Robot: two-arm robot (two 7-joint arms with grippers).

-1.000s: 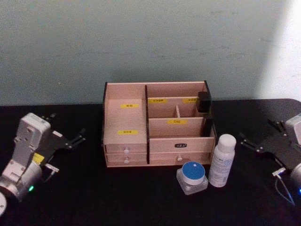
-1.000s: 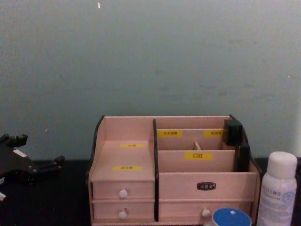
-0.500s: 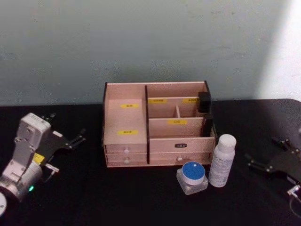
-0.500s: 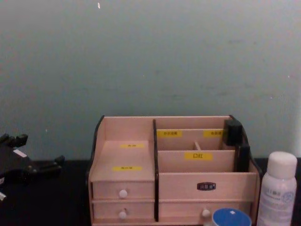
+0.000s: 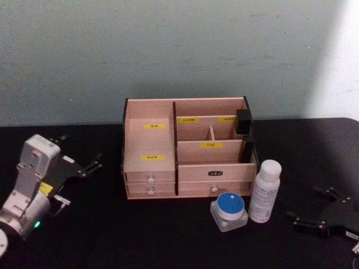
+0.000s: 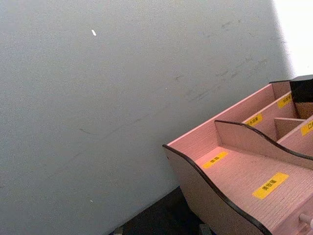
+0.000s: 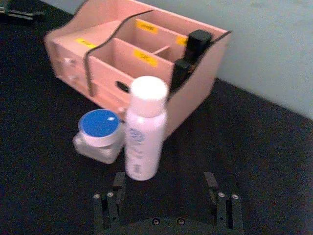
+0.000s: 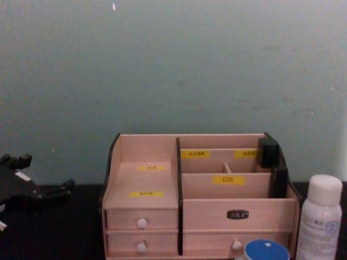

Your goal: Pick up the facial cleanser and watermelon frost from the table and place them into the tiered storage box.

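matte black table [image 5: 140, 235] — stepped wooden tiered storage box [image 5: 213, 172], white cylindrical bottle [image 5: 264, 193], left tool [image 5: 81, 148] and right tool [image 7: 164, 191] spread

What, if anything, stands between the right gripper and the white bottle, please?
Nothing visible: only bare table separates the open right gripper from the white bottle; the blue-lidded jar sits beside it, off that line.

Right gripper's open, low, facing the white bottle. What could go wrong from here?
The white bottle is tall and narrow; a glancing finger of the open right gripper may topple it.
The blue-lidded jar sits close beside it, so a finger might knock that.
The tiered storage box is just behind; pushing could jam the bottle against it.
Left gripper sits parked, far left.
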